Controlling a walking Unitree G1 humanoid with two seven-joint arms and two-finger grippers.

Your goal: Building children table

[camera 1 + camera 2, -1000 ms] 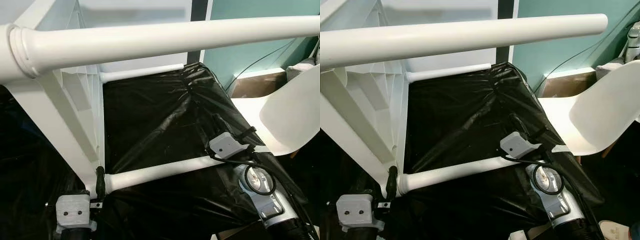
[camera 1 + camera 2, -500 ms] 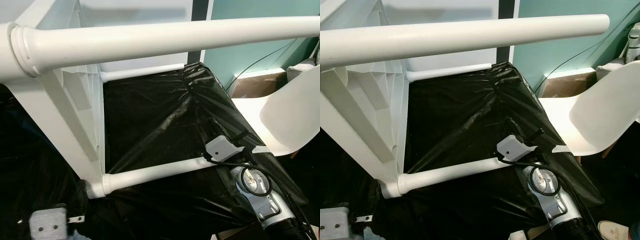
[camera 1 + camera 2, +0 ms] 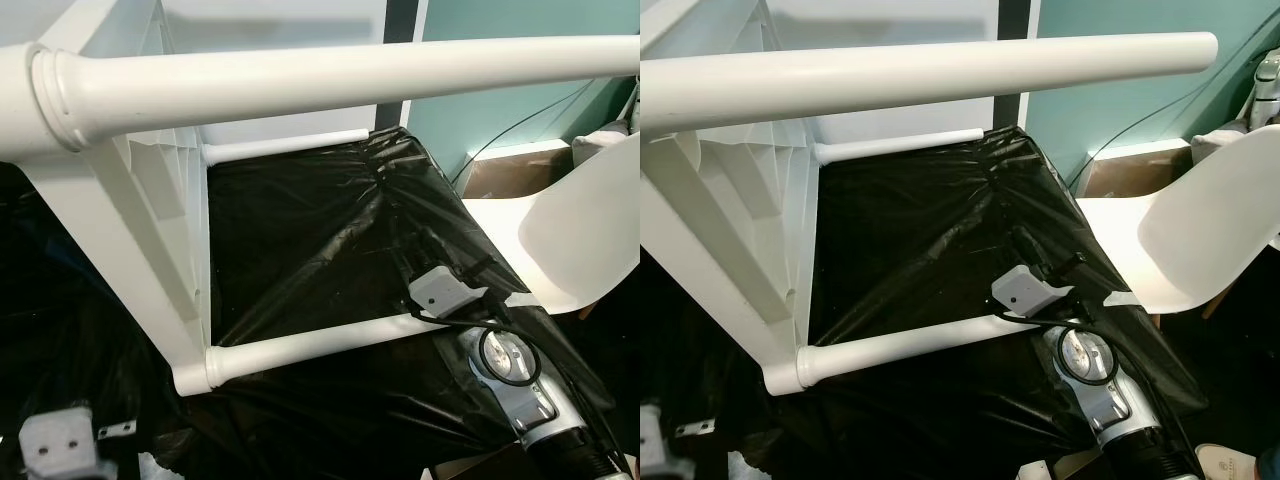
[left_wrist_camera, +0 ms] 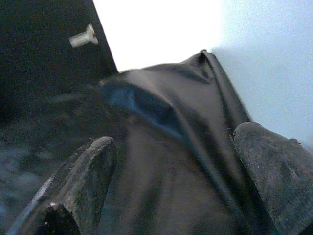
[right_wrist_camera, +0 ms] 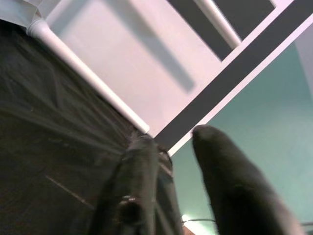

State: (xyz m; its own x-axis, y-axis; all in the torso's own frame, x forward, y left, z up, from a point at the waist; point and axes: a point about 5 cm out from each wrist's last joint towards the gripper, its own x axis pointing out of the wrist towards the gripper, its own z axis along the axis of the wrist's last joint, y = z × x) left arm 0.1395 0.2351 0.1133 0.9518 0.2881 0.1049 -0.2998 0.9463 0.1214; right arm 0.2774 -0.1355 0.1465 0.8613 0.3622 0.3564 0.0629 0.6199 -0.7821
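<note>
The white children's table lies on its side on black plastic sheeting (image 3: 300, 240). Its top (image 3: 120, 230) stands on edge at the left, and the legs point right. One leg (image 3: 320, 80) runs across high up, a near leg (image 3: 310, 345) lies low, and a far leg (image 3: 285, 147) lies behind. My left gripper (image 4: 171, 161) is open over the black sheet, low at the left below the near leg's base, holding nothing. A screw-like piece sticks out beside the white board in the background. My right gripper (image 5: 176, 147) is open and empty, and its wrist (image 3: 447, 290) sits by the near leg's free end.
A white moulded chair (image 3: 580, 230) stands close on the right, next to my right arm. Behind it are a brown cardboard box (image 3: 500, 175) and a teal wall (image 3: 500, 110) with a hanging cable. A shoe (image 3: 1230, 462) shows at the lower right.
My left gripper has pulled back, down and to the left, away from the base of the near leg where its finger was. The right arm has shifted slightly.
</note>
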